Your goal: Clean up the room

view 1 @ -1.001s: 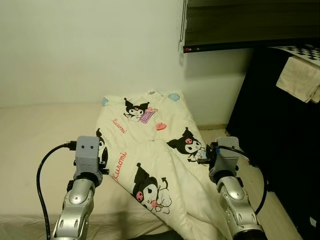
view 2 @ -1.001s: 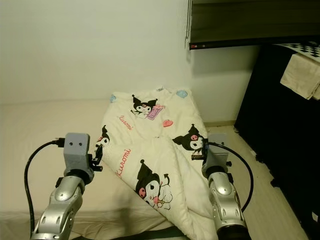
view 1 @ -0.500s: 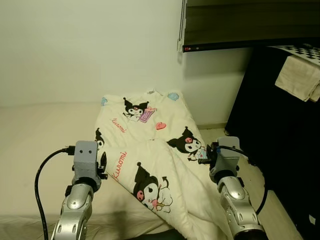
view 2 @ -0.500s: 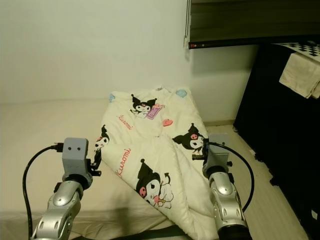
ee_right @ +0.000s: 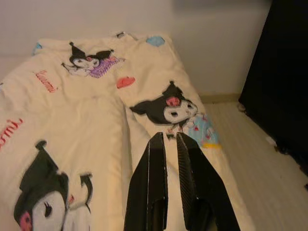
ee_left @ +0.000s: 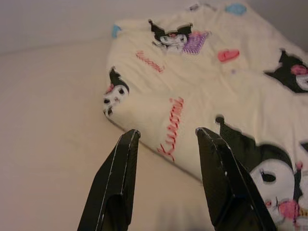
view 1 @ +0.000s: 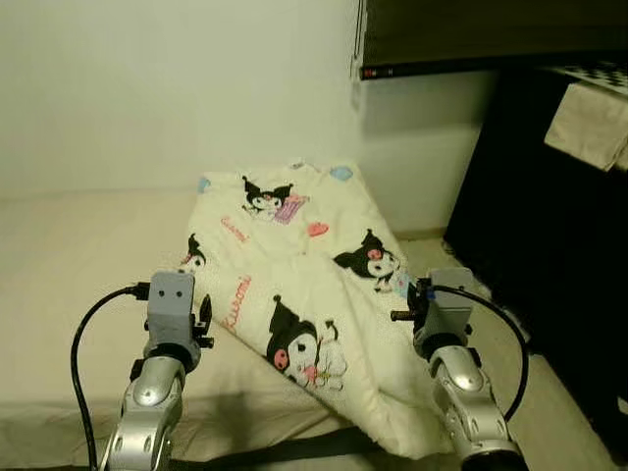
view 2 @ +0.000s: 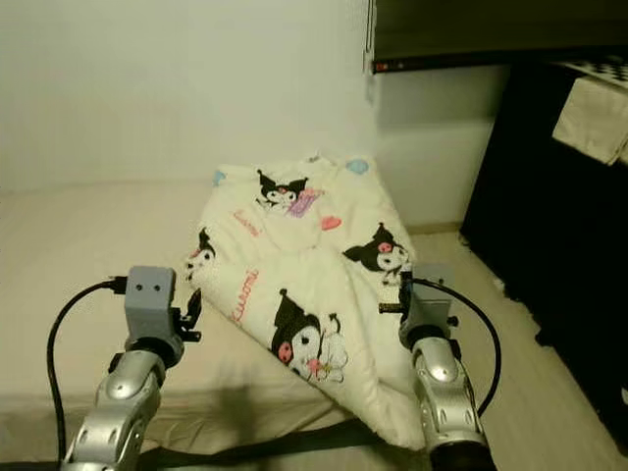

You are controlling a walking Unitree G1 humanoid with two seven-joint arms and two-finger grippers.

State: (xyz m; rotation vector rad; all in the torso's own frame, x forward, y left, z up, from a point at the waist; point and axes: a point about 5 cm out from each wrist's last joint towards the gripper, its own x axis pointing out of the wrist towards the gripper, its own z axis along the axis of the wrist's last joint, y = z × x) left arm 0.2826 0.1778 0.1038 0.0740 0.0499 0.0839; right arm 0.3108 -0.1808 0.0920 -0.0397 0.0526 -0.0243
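A cream blanket [view 1: 324,265] printed with black-and-white cartoon characters lies folded on the right end of a beige bed [view 1: 78,255] and hangs over its right edge. My left gripper [ee_left: 167,134] is open, held low over the mattress just short of the blanket's near-left fold, with nothing between its fingers [ee_left: 120,178]. My right gripper [ee_right: 169,136] is shut and empty, hovering over the blanket's right side near a character print [ee_right: 166,108]. In the left eye view both arms stand low, either side of the blanket.
A tall black cabinet [view 1: 549,245] stands to the right with a folded beige cloth [view 1: 589,132] on top. A strip of wooden floor [view 1: 535,412] runs between bed and cabinet. A dark window blind [view 1: 471,39] hangs on the wall behind.
The whole picture has shifted, so the camera moved: more of the blanket's near edge and the bed's front shows. Both grippers have moved lower; nothing was taken hold of.
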